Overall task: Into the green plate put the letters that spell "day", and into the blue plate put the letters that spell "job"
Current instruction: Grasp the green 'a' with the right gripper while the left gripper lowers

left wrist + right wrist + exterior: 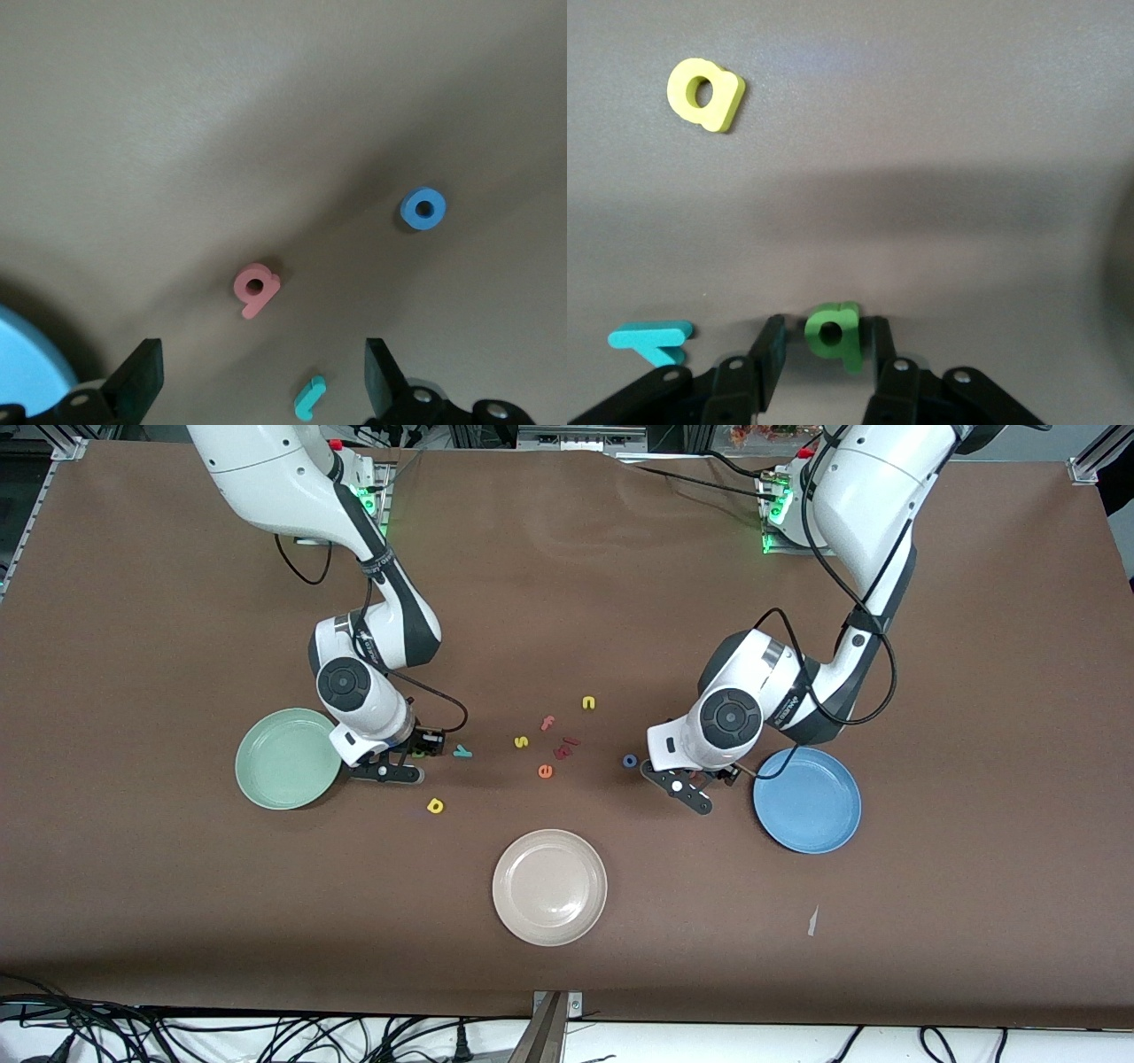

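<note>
Green "a" [833,335] between the right gripper [824,341] fingers — (front view hides it).

A brown table [567,558] carries 3 round plates: the green plate [285,760] toward the right arm's end, the blue plate [808,801] toward the left arm's end, and a beige plate [549,887] nearest the front camera. Between the green and blue plates lie small toy letters: a yellow "d" [435,806], a dark green "a" [833,332], a teal "y" [462,752], a yellow "s" [521,741], a reddish "f" [547,723], a yellow "n" [588,703], an orange "e" [546,771], dark red pieces [565,747], a blue "o" [630,761], a coral "b" [255,287] and a teal "j" [310,397].
</note>
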`<move>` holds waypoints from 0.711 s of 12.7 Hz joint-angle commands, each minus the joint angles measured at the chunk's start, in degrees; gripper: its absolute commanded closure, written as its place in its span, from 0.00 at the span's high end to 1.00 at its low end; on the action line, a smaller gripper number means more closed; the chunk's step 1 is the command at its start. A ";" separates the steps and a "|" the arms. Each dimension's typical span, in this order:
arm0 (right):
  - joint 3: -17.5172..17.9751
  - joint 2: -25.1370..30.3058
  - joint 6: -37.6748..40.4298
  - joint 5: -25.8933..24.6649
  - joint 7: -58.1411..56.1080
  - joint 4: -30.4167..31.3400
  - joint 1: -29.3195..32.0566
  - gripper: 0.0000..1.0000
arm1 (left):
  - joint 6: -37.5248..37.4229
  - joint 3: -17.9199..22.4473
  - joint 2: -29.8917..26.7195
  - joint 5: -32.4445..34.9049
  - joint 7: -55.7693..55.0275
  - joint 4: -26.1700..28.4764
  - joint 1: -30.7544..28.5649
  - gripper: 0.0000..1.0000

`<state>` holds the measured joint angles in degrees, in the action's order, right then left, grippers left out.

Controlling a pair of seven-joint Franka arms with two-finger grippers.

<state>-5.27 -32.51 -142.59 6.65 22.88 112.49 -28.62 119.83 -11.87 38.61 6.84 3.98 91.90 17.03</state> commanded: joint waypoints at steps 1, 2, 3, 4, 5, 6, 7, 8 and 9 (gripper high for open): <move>-0.01 0.25 -1.11 0.56 -1.96 0.89 0.15 0.44 | 5.91 0.10 -0.64 1.07 1.20 5.03 -0.50 1.00; -0.01 0.25 -1.11 0.56 -1.96 0.80 0.23 0.43 | 8.90 0.10 -0.64 1.16 1.29 6.52 -0.51 1.00; -0.01 0.25 -1.11 0.56 -2.05 0.80 0.32 0.43 | 9.71 0.10 -0.55 1.16 1.29 6.97 -0.59 1.00; -0.01 0.25 -1.11 0.56 -2.57 0.80 0.32 0.42 | 9.89 0.18 -0.55 1.25 2.16 6.98 -0.51 1.00; -0.01 0.25 -1.11 0.56 -2.84 0.80 0.32 0.39 | 10.07 0.18 -0.55 1.69 3.82 6.98 -0.51 1.00; -0.01 0.25 -1.11 0.56 -2.93 0.80 0.41 0.38 | 10.24 0.18 -0.55 2.99 4.45 6.98 -0.77 1.00; -0.01 0.25 -1.11 0.56 -2.93 0.80 0.41 0.35 | 10.33 0.18 -0.03 3.44 4.46 6.98 -0.94 1.00; -0.01 0.25 -1.11 0.56 -2.84 0.71 0.41 0.32 | 10.77 0.18 0.58 3.53 4.54 6.98 -0.94 1.00; -0.01 0.25 -1.11 0.56 -2.84 0.71 0.41 0.30 | 12.34 0.18 0.76 3.62 4.63 7.24 -1.03 0.99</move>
<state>-5.40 -32.51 -142.63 6.65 21.38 112.51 -28.48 129.58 -11.59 39.03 9.05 7.18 98.22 16.50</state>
